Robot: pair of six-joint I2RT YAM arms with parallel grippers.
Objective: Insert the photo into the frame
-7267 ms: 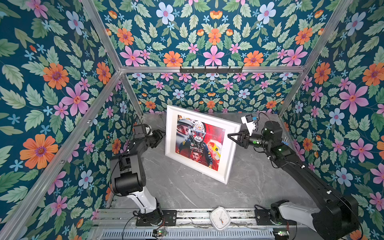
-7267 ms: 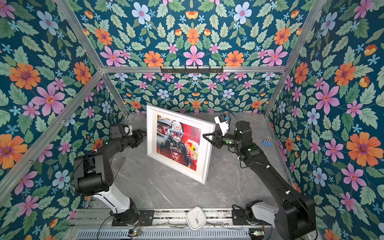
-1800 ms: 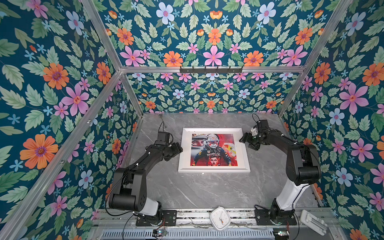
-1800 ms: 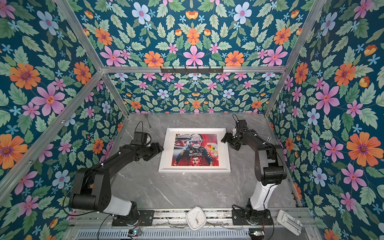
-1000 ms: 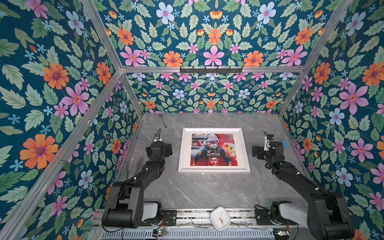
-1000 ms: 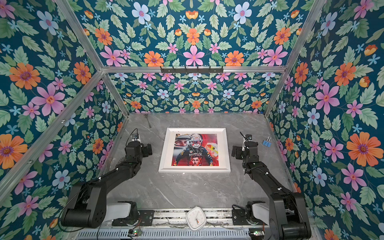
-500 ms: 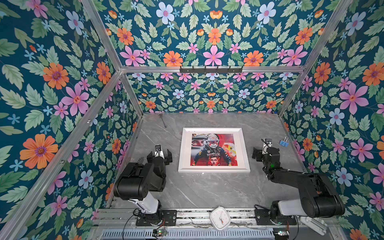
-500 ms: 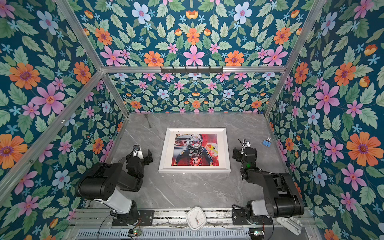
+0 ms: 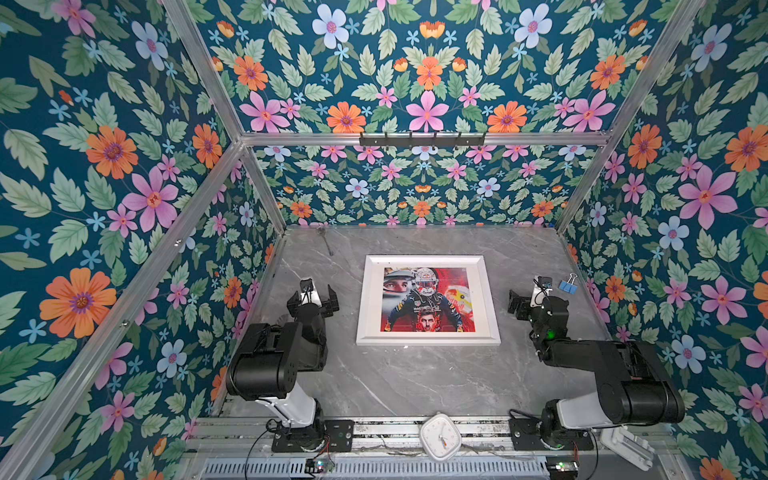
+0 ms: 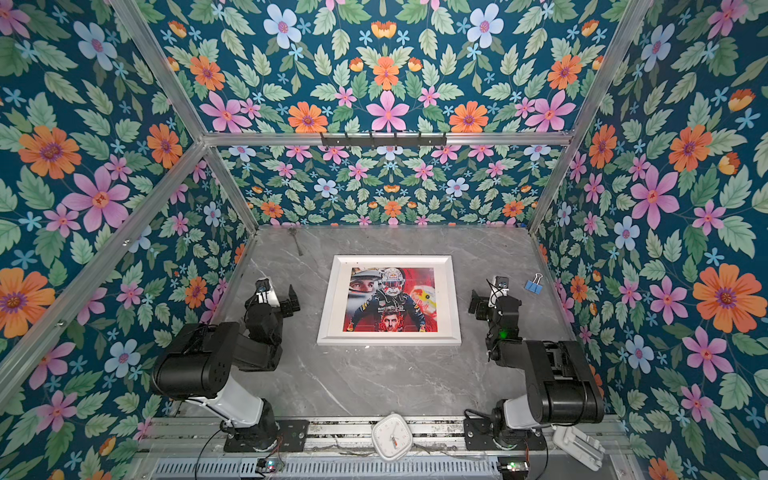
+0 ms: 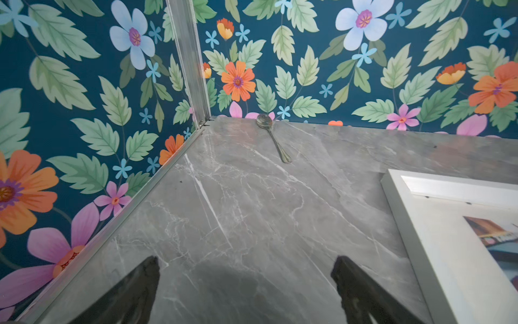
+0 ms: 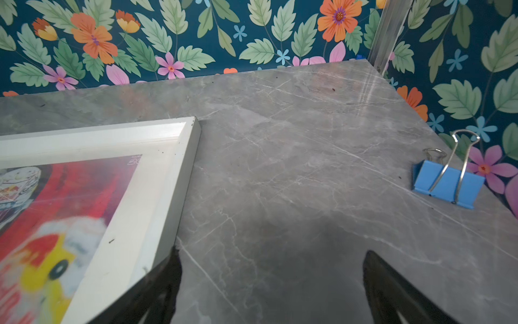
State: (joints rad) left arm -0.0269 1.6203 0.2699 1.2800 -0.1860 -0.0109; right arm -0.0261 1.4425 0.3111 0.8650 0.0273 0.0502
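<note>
Looking at the desk [image 9: 415, 374], you see the frame [image 9: 428, 339] lying flat in the middle. The photo [image 9: 428, 301] sits inside it, face up, so the job looks done. Both hands are spread wide and hold nothing. Your left hand [image 9: 312, 296] is off to the frame's left side, and your right hand [image 9: 528, 300] is close beside its right edge. If you swing the right hand low, it may bump the frame and the photo could slip crooked. The blue clip [image 9: 566, 286] and the spoon [image 9: 326, 242] lie apart, but a wide sweep could knock them.
</note>
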